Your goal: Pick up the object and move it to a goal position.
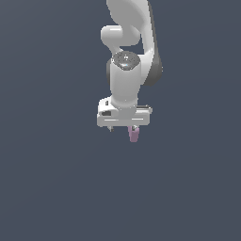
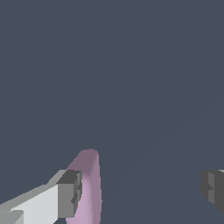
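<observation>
The object (image 1: 133,134) is a small pale pink-lilac elongated block. In the exterior view it sits just under the white gripper (image 1: 122,129), below the finger on the exterior view's right. In the wrist view the block (image 2: 90,168) lies right against one grey fingertip (image 2: 70,193), while the other fingertip (image 2: 213,187) stands far from it. The gripper (image 2: 142,190) is open, with a wide gap between the jaws, and the block is not clamped. I cannot tell whether the block rests on the ground or how high the gripper is.
The white arm (image 1: 127,56) rises above the gripper toward the top of the exterior view. The ground (image 1: 56,188) is a plain dark grey-blue surface with no other objects or marker in view.
</observation>
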You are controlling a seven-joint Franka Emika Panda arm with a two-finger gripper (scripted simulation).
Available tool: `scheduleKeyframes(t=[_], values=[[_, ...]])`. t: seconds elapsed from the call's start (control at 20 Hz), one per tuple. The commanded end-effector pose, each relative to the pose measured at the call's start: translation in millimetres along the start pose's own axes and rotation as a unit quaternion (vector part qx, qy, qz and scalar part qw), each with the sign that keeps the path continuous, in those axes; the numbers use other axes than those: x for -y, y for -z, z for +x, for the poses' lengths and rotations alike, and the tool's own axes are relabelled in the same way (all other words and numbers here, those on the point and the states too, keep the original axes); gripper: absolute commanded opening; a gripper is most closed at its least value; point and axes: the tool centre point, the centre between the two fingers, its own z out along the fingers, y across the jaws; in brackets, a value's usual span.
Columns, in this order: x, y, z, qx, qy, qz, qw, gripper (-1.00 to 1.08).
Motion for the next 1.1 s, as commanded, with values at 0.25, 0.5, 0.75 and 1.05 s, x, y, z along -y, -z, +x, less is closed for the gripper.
scheduleKeyframes(t=[0.25, 0.5, 0.75, 1.05], values=[[-15.7, -6.8, -6.6, 0.011, -0.013, 0.000, 0.9999, 1.00], [-31.7, -13.3, -13.1, 0.023, -0.026, 0.000, 0.9994, 1.00], [-26.1, -13.3, -14.8, 0.021, -0.022, 0.001, 0.9995, 1.00], [-6.5, -16.7, -27.4, 0.021, -0.010, 0.003, 0.9997, 1.00]])
